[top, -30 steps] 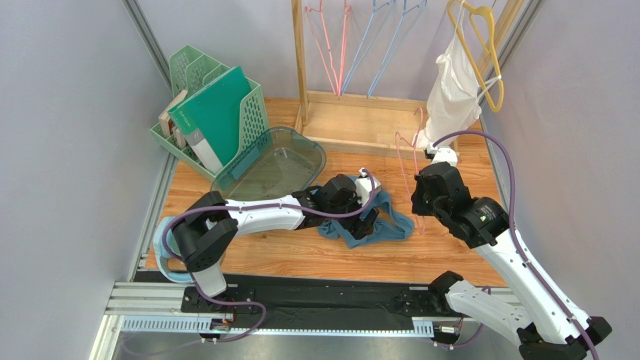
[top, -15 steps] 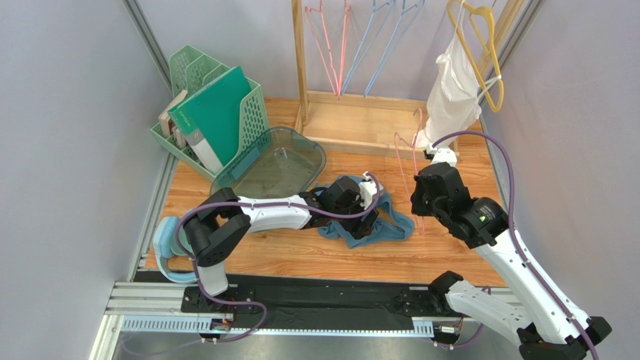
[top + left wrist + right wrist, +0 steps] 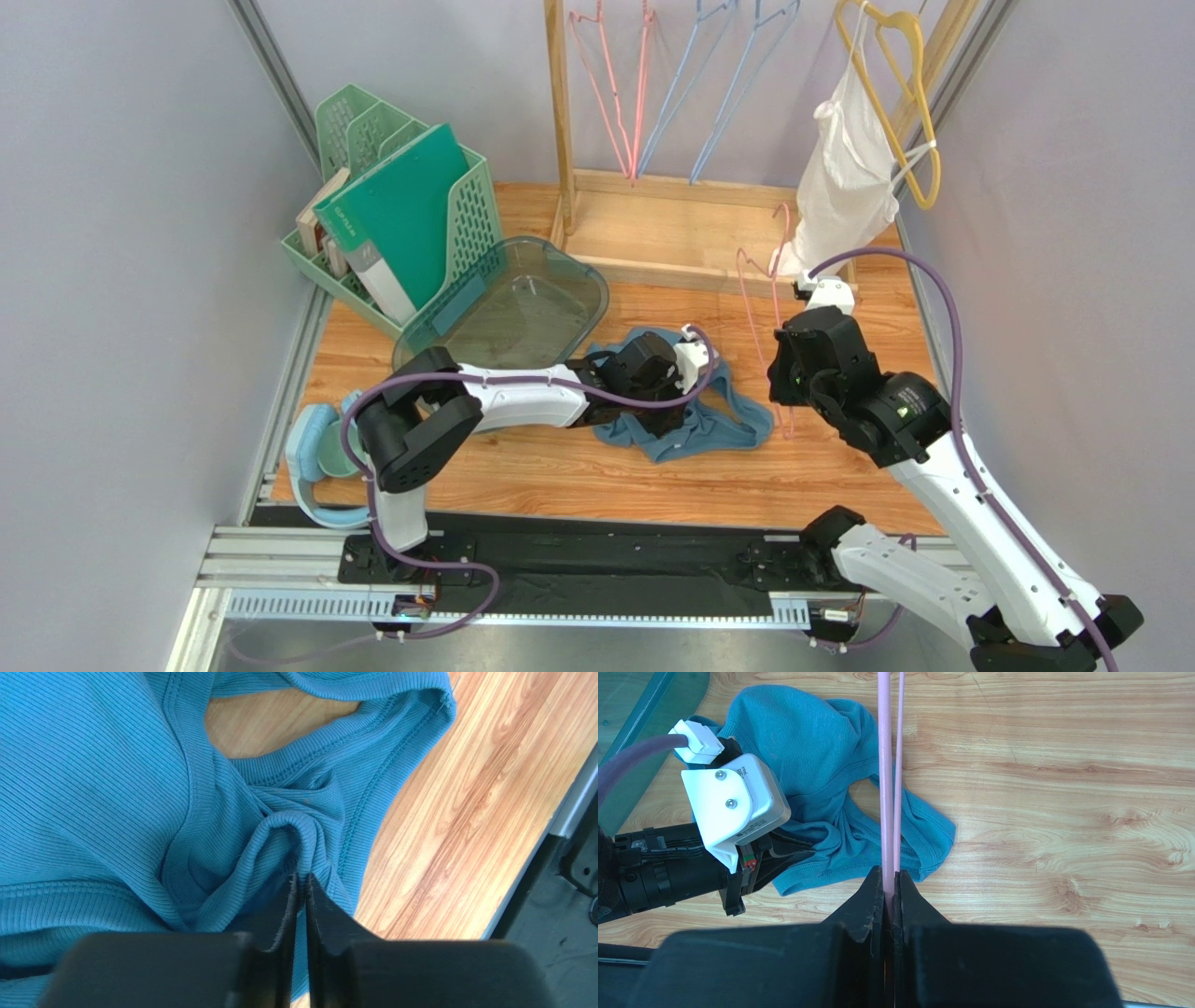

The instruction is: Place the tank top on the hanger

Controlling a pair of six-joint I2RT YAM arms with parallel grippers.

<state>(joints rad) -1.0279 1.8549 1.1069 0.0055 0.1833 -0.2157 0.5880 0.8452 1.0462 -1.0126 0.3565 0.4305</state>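
Note:
The blue-teal tank top (image 3: 723,424) lies crumpled on the wooden table, between the two arms. My left gripper (image 3: 300,879) is shut on a raised fold of the tank top (image 3: 105,798) near a strap edge. In the top view the left gripper (image 3: 676,406) sits low on the cloth's left half. The thin pink hanger (image 3: 885,777) stands upright over the tank top (image 3: 808,749), and my right gripper (image 3: 891,880) is shut on its wire. From above, the hanger (image 3: 752,301) rises just left of the right gripper (image 3: 779,378), at the garment's right edge.
A green basket (image 3: 407,210) with folders and a clear teal tray (image 3: 505,301) stand at the back left. A wooden rack (image 3: 673,231) at the back holds pink and light-blue hangers (image 3: 659,84). A white garment (image 3: 849,168) hangs on a yellow hanger at the right.
My left gripper has gone from open to shut, pinching a fold of the tank top. The right gripper and the hanger have stayed in place.

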